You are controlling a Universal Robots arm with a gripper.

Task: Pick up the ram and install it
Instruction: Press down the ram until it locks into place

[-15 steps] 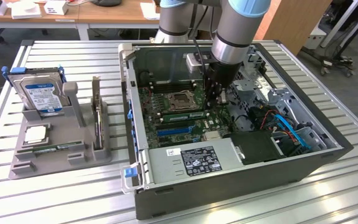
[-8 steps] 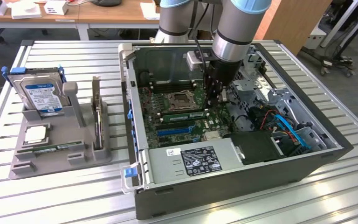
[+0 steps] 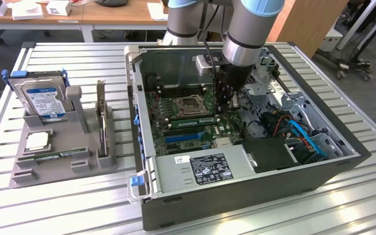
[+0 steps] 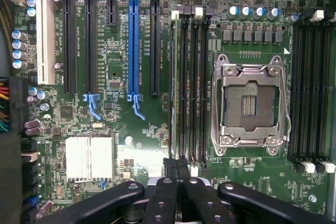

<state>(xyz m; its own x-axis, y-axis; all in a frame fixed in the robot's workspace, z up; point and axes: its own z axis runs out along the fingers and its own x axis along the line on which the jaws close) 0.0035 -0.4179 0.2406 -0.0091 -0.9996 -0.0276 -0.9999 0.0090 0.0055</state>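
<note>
My gripper (image 3: 223,108) is clenched, the two fingers pressed flat together with nothing between them, and it hangs low inside the open computer case (image 3: 145,147), just over the motherboard (image 4: 142,129). The ram (image 3: 191,121) looks to me as if it stands on edge in one of the memory slots (image 4: 191,87), directly ahead of my fingertips (image 4: 170,167). In the wrist view I judge it to be the pale thin edge (image 4: 172,87) in the slot farthest from the CPU socket (image 4: 249,100). Whether I touch it, I cannot tell.

The first risk I see is a half-seated stick. My tips are near one end of it, so a push here could drive that end down while the far end rides high, leaving it tilted and one latch unclosed.

The second is aim. The neighbouring slots lie just beside the ram, and closed fingers that slide off its thin edge would land on an empty slot or on the bare board.

The third is force: pressing on a stick that is not lined up with its slot could bend it or strain the board.

Well away from me, outside the case, a grey holder (image 3: 18,171) carries another green stick (image 3: 60,155), which could be mistaken for my part.
</note>
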